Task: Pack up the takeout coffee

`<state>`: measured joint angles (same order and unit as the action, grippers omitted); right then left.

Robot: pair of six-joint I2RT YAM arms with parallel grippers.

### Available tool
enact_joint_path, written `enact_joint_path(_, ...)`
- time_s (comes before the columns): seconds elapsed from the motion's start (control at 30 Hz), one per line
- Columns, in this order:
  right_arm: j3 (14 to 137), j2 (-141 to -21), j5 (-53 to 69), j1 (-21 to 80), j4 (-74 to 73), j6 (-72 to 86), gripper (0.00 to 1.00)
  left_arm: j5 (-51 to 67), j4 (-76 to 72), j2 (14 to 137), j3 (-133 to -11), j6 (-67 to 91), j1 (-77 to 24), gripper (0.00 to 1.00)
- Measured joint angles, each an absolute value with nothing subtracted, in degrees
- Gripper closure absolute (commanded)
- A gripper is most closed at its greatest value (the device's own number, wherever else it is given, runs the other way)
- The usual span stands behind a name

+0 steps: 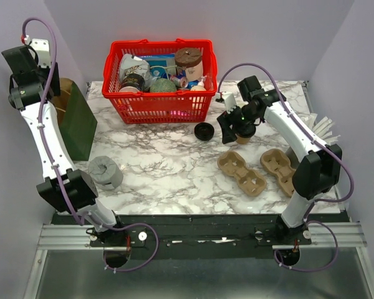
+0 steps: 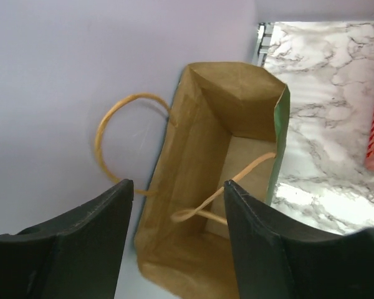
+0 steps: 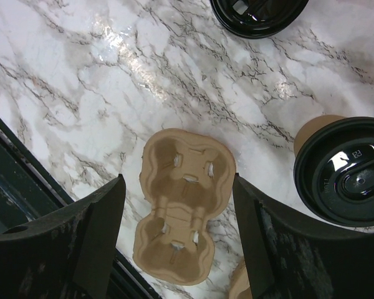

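On the counter (image 3: pixel 81 75), just outside the right gripper (image 3: pixel 177 184), whose jaws are spread and empty, stands the lidded takeout coffee (image 3: pixel 346 168), beside a pulp carrier (image 3: pixel 177 230). The left gripper (image 2: pixel 177 187), jaws likewise apart, hovers over the open paper bag (image 2: pixel 237 93), probably to steady it.

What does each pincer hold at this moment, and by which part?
Nothing is held. The left pincer is open over the paper bag. The right pincer is open over a pulp cup carrier, and the lidded takeout coffee cup is outside its fingers.
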<state>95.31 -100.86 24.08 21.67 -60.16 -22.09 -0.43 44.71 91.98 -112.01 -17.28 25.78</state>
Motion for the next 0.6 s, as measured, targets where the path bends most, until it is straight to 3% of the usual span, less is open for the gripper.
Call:
enact_joint_path(0.23, 95.3, -100.9, 24.0, 21.7, -60.1, -22.4, 0.22, 4.0, 50.2, 97.7, -116.5, -17.0, 25.8, 0.59)
enact_joint_path(0.37, 95.3, -100.9, 24.0, 21.7, -60.1, -22.5, 0.22, 6.8, 53.1, 97.9, -116.6, -16.9, 25.8, 0.83)
enact_joint_path(0.5, 95.3, -100.9, 24.0, 21.7, -60.1, -22.6, 0.23, 10.5, 56.0, 97.8, -116.6, -16.6, 25.6, 1.00)
enact_joint_path(0.6, 95.3, -100.9, 24.0, 21.7, -60.1, -22.6, 0.23, 14.4, 58.3, 97.4, -116.5, -17.3, 24.9, 1.00)
